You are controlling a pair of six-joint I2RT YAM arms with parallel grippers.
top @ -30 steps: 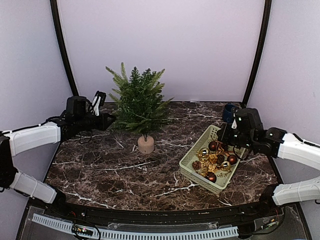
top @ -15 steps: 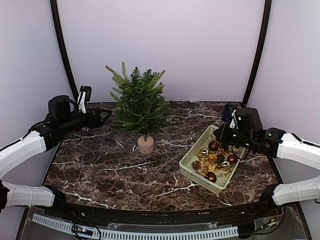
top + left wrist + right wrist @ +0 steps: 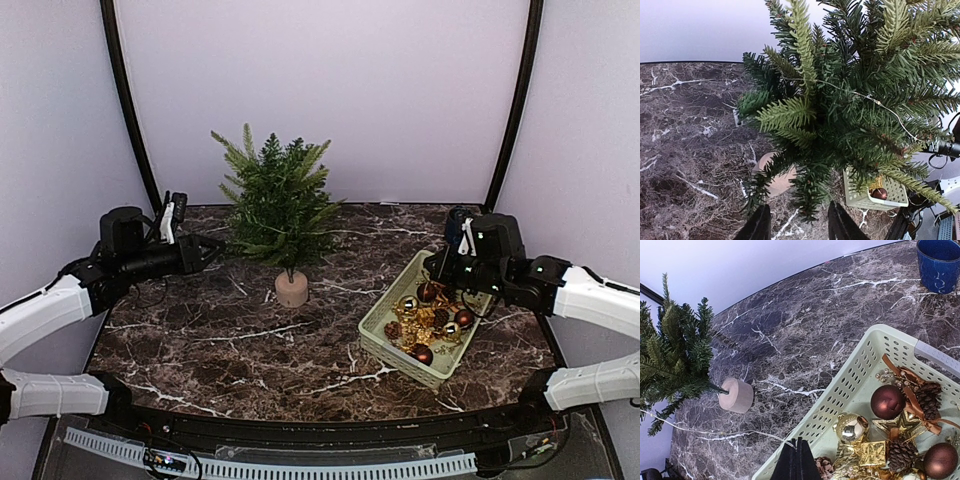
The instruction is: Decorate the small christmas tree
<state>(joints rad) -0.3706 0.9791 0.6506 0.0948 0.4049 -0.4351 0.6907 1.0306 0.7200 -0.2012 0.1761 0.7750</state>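
The small christmas tree [image 3: 280, 215] stands in its beige pot [image 3: 292, 289] at the back left of the marble table. My left gripper [image 3: 212, 250] hovers just left of its lower branches, jaws apart and empty. In the left wrist view the branches [image 3: 840, 100] fill the frame above that gripper [image 3: 800, 225], and a thin light wire [image 3: 875, 102] lies across them. My right gripper [image 3: 445, 268] hangs over the basket's far rim. In its wrist view it [image 3: 798, 447] is shut on the thin wire [image 3: 748, 431], which trails left toward the tree [image 3: 675, 350].
A pale green perforated basket [image 3: 375, 320] at the right holds brown balls [image 3: 887, 401], a gold ball [image 3: 851, 429], pine cones and gold trinkets. A blue cup [image 3: 939, 262] stands behind it. Curved dark frame posts and white walls enclose the table.
My left gripper let go among the tree's branches, drew back to the left, and its jaws have since narrowed partway. The right gripper stayed put, shut.
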